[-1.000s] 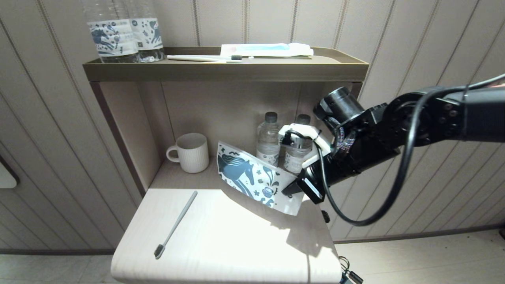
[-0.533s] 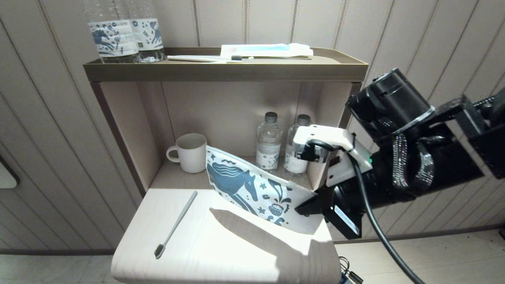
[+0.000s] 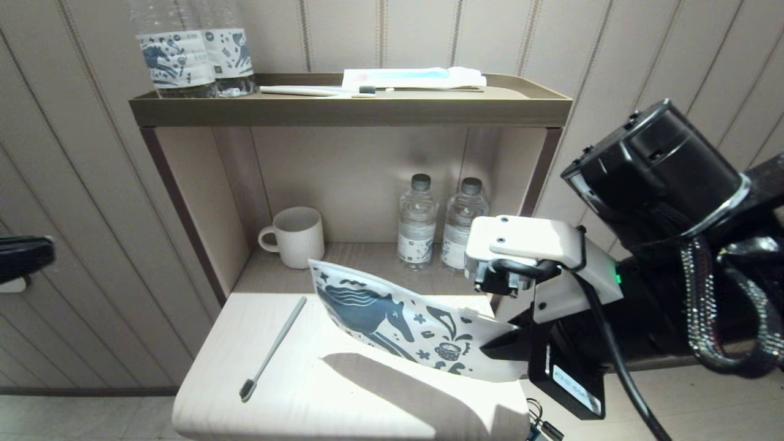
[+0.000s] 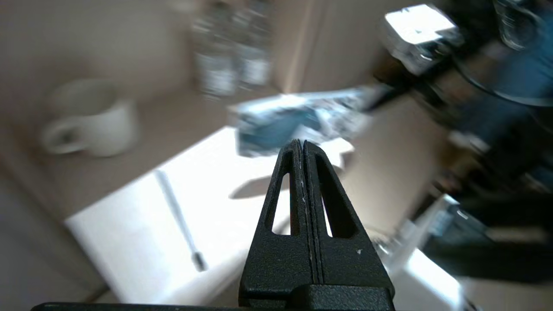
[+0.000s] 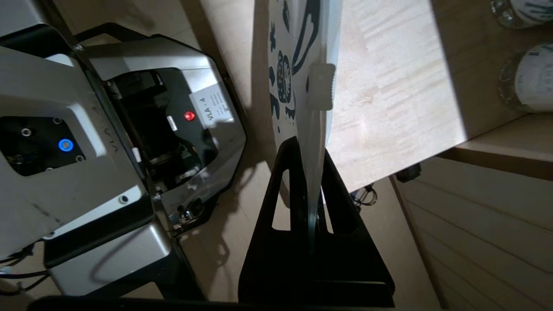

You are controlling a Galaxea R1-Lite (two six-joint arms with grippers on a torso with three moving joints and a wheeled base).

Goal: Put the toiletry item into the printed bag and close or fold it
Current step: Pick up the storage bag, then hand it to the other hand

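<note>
A: Where's your right gripper point(image 3: 499, 350)?
B: Clamped on the bag's point(image 3: 401, 321) end, holding it up off the table point(image 3: 343, 392) (edge-on in the wrist view).
A: Toothbrush point(image 3: 273, 348)?
B: Flat on the table, well apart. Your left gripper point(image 4: 301, 149) hovers, fingers together.

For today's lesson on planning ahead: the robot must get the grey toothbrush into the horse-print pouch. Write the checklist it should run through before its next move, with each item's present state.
1. Right tool grips the printed pouch at one end: ok, shut on it.
2. Pouch lifted off the table: ok, held on edge above it.
3. Pouch mouth open: cannot tell; the white slider shows, the opening does not.
4. Grey toothbrush free to pick: ok, lying alone on the table, apart from the pouch.
5. Left tool ready to grasp: not ok, shut and empty.
6. Mug and bottles out of the way: ok, at the back of the shelf.
</note>
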